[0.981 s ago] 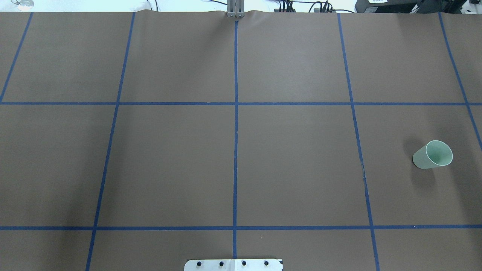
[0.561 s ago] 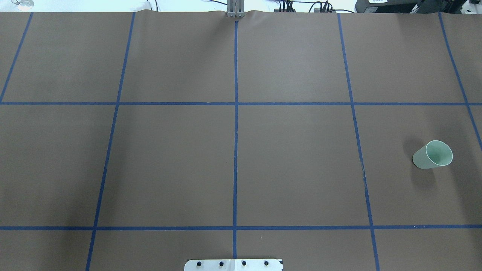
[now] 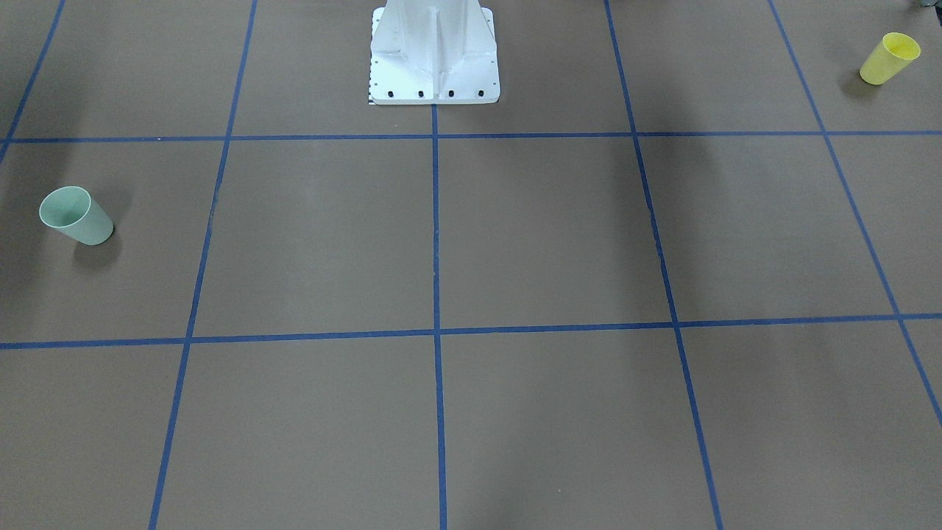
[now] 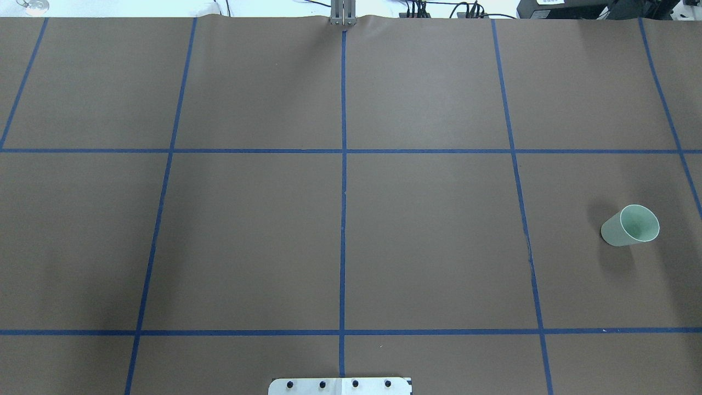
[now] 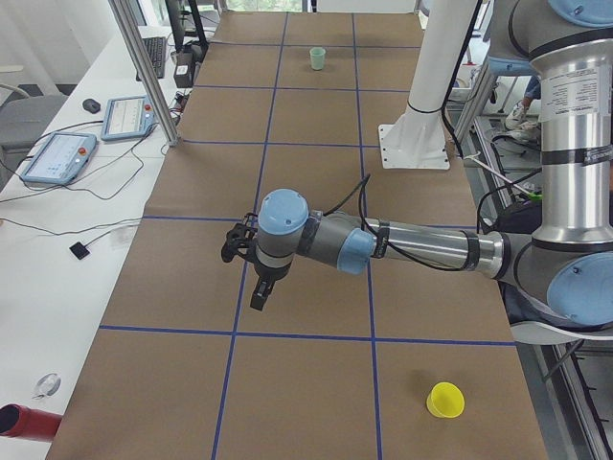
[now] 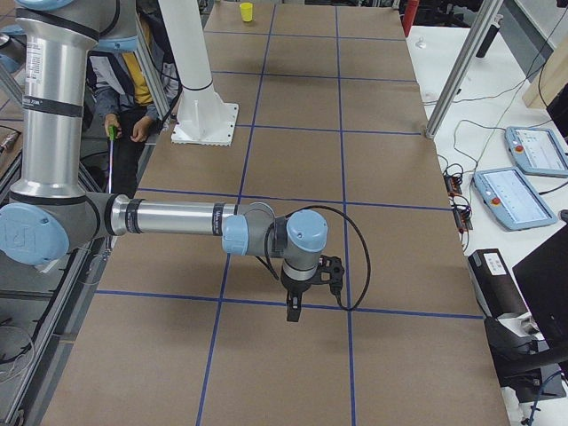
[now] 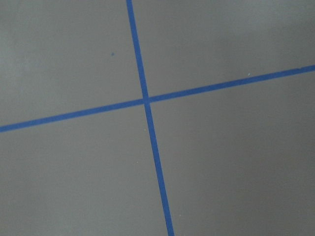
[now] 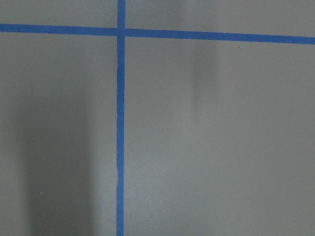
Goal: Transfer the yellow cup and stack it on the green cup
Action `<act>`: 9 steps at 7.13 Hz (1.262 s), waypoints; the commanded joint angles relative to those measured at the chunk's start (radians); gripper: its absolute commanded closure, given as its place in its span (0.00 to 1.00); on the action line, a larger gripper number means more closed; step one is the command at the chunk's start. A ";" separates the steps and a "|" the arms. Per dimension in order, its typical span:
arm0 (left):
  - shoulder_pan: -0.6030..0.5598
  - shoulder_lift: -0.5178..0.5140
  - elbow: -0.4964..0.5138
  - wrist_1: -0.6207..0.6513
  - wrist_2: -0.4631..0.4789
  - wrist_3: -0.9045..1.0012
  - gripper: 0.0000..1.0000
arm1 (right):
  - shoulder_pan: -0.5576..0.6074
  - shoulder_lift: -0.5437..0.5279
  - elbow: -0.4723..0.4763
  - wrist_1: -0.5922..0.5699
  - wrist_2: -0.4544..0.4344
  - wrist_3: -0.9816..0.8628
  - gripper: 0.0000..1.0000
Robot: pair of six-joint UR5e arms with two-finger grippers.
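The yellow cup (image 3: pixel 889 58) was a smooth, tapered plastic tumbler without a handle. It stood upright, mouth up, on the table (image 3: pixel 544 235), well apart from the white pedestal (image 3: pixel 434 51) on the robot's left and about level with it. The green cup (image 3: pixel 75 216), pale mint and of the same plain tapered shape, stood upright well apart from the pedestal on the robot's right, somewhat farther out from it. The two cups were not stacked, and nothing touched either one.

Each arm stretched its silver forearm out level from the pedestal side over the table, with blue-capped joints at the wrist. The left end effector (image 5: pixel 261 292) and the right end effector (image 6: pixel 294 311) both pointed down above the table, apart from the cups. Whether their fingers were spread or pressed together could not be told.

Matte brown paper covered the table, ruled into squares by blue tape lines (image 3: pixel 436 235). Beyond the table from the pedestal, control pendants (image 6: pixel 513 197) lay on a white bench.
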 commanded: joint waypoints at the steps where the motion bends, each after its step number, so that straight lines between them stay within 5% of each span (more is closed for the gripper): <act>1: 0.000 0.011 0.008 -0.217 0.002 -0.009 0.00 | 0.000 -0.002 -0.002 0.000 -0.001 0.000 0.00; 2: 0.000 0.014 0.006 -0.311 0.005 -0.064 0.00 | 0.000 -0.006 0.000 0.000 0.000 0.000 0.00; 7: 0.015 0.013 -0.063 -0.315 0.220 -0.537 0.00 | 0.000 -0.006 0.003 -0.005 0.011 0.000 0.00; 9: 0.120 0.035 -0.081 -0.300 0.423 -0.686 0.00 | 0.000 -0.006 0.003 -0.005 0.011 0.000 0.00</act>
